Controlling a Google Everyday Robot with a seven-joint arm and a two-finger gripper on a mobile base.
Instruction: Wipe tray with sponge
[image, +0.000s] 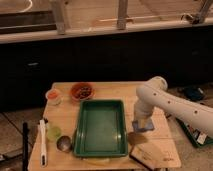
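Wooden table (66, 117), tray (100, 128) lengthwise toward camera, end effector (142, 121) clenching sponge (142, 127) beside it

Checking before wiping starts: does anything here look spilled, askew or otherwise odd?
Nothing stands out. The large rectangular dark green plastic tray lies flat, squared to the wooden table, no spill visible. The gripper, shut on the small blue rectangular sponge, is just right of the tray.
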